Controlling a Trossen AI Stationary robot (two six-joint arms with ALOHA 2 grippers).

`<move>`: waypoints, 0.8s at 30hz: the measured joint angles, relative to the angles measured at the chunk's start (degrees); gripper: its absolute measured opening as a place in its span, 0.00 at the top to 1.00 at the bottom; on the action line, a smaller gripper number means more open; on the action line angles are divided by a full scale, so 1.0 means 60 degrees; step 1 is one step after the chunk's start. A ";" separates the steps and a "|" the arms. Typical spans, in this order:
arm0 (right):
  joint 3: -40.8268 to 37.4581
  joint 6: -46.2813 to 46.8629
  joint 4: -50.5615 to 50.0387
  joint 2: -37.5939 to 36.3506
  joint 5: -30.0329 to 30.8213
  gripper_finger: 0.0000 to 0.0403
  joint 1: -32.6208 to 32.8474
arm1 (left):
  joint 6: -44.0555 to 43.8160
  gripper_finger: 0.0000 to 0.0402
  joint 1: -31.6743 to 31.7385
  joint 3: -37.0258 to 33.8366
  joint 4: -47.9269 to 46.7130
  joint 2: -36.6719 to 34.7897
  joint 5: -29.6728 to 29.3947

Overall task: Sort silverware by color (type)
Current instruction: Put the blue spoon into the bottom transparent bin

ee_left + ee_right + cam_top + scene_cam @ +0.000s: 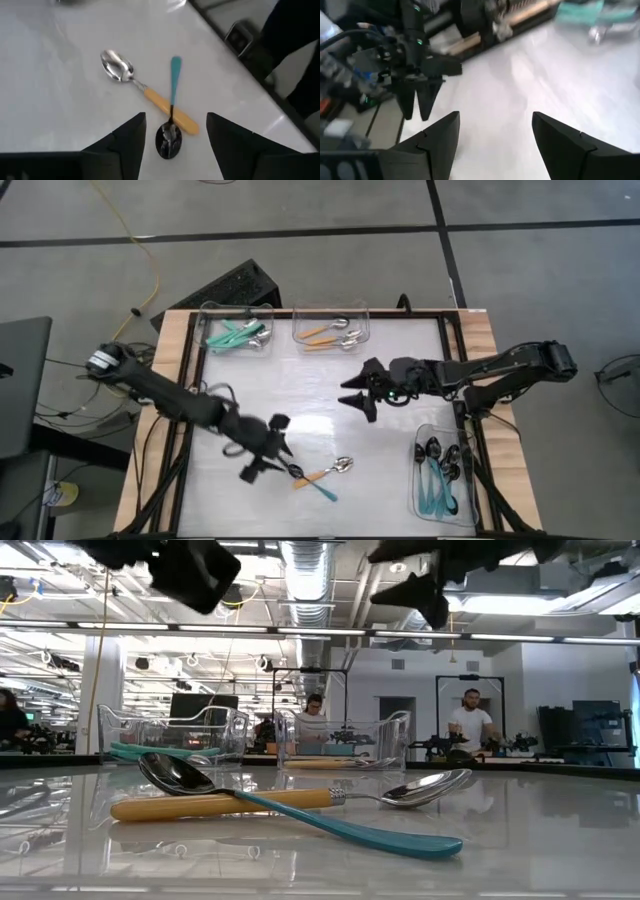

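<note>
Left gripper (268, 456) sits lower centre of the high view, fingers part open, nothing in them, hovering just left of the last two loose spoons. In its wrist view the black-bowled spoon with thin teal plastic handle (171, 107) lies centred between the fingers (131, 135), its handle crossing over the shiny silver-bowled spoon with orange plastic handle (150, 93). The two touch at the crossing, so my call: take the teal one first since it's on top, pinch the handle away from the overlap, lift straight up so the orange one doesn't drag. Likely destination is the clear rectangular plastic bin (443, 512) lower right, which already holds black/teal spoons. Right gripper (362, 396) waits right of centre, open and empty. Top-edge bins: silver/teal spoons (238, 335) left, silver/orange spoons (333, 335) right.
</note>
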 joint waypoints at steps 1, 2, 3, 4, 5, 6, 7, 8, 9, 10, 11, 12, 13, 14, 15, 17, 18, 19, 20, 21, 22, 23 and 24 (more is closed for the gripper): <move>0.0000 -0.0018 -0.0230 0.0000 -0.0152 0.32 -0.0004 | -0.0025 0.51 -0.0143 0.0209 -0.0035 0.0385 -0.0183; 0.0000 -0.0119 -0.0423 0.0000 -0.0255 0.32 -0.0007 | -0.0021 0.49 -0.0260 0.0455 -0.0097 0.0785 -0.0290; -0.0004 -0.0206 -0.0584 0.0000 -0.0366 0.32 -0.0008 | 0.0015 0.48 -0.0358 0.0720 -0.0265 0.1184 -0.0314; -0.0004 -0.0287 -0.0713 0.0000 -0.0443 0.32 -0.0011 | 0.0036 0.46 -0.0421 0.1021 -0.0515 0.1593 -0.0319; -0.0004 -0.0369 -0.0812 0.0000 -0.0559 0.32 -0.0011 | 0.0051 0.44 -0.0463 0.1309 -0.0829 0.1996 -0.0328; -0.0004 -0.0440 -0.0857 0.0000 -0.0645 0.32 -0.0011 | 0.0055 0.42 -0.0481 0.1611 -0.1233 0.2401 -0.0358; -0.0004 -0.0473 -0.0849 0.0000 -0.0738 0.32 -0.0011 | 0.0059 0.41 -0.0497 0.1895 -0.1608 0.2792 -0.0382; -0.0004 -0.0494 -0.0826 0.0000 -0.0867 0.32 -0.0011 | 0.0055 0.39 -0.0498 0.2204 -0.1980 0.3134 -0.0398; -0.0004 -0.0501 -0.0811 0.0000 -0.0942 0.32 -0.0009 | 0.0070 0.37 -0.0495 0.2511 -0.2270 0.3432 -0.0444; -0.0004 -0.0505 -0.0815 0.0000 -0.0984 0.32 -0.0007 | 0.0156 0.36 -0.0486 0.2803 -0.2554 0.3687 -0.0543; -0.0004 -0.0553 -0.0821 0.0000 -0.1016 0.32 -0.0007 | 0.0294 0.34 -0.0484 0.3070 -0.2841 0.3917 -0.0654; -0.0004 -0.0636 -0.0833 0.0000 -0.1151 0.32 -0.0007 | 0.0421 0.33 -0.0479 0.3322 -0.3098 0.4130 -0.0802; -0.0004 -0.0686 -0.0833 0.0000 -0.1301 0.32 -0.0011 | 0.0555 0.32 -0.0479 0.3526 -0.3234 0.4295 -0.1016; -0.0004 -0.0689 -0.0830 0.0000 -0.1454 0.32 -0.0011 | 0.0683 0.31 -0.0479 0.3673 -0.3331 0.4392 -0.1216; -0.0004 -0.0693 -0.0826 0.0000 -0.1597 0.32 -0.0010 | 0.0822 0.30 -0.0479 0.3751 -0.3415 0.4414 -0.1321; -0.0004 -0.0708 -0.0841 0.0000 -0.1848 0.32 0.0034 | 0.1144 0.29 -0.0435 0.3800 -0.3502 0.4380 -0.1334; -0.0004 -0.0717 -0.0836 0.0000 -0.1886 0.32 0.0078 | 0.1239 0.29 -0.0410 0.3803 -0.3632 0.4377 -0.1208; -0.0004 -0.0721 -0.0836 0.0000 -0.1886 0.32 0.0130 | 0.1303 0.28 -0.0392 0.3798 -0.3824 0.4379 -0.1049; -0.0004 -0.0731 -0.0833 0.0000 -0.1886 0.32 0.0185 | 0.1336 0.28 -0.0379 0.3789 -0.3989 0.4389 -0.0915; -0.0004 -0.0752 -0.0836 0.0000 -0.1886 0.32 0.0235 | 0.1435 0.28 -0.0360 0.3789 -0.4043 0.4410 -0.0808; -0.0004 -0.0790 -0.0840 0.0000 -0.1886 0.32 0.0270 | 0.1612 0.28 -0.0325 0.3792 -0.3983 0.4484 -0.0770; -0.0004 -0.0870 -0.0833 0.0000 -0.1890 0.32 0.0312 | 0.1742 0.28 -0.0307 0.3796 -0.3938 0.4513 -0.0777; -0.0004 -0.0930 -0.0831 0.0000 -0.1886 0.32 0.0341 | 0.1845 0.28 -0.0278 0.3789 -0.3964 0.4544 -0.0777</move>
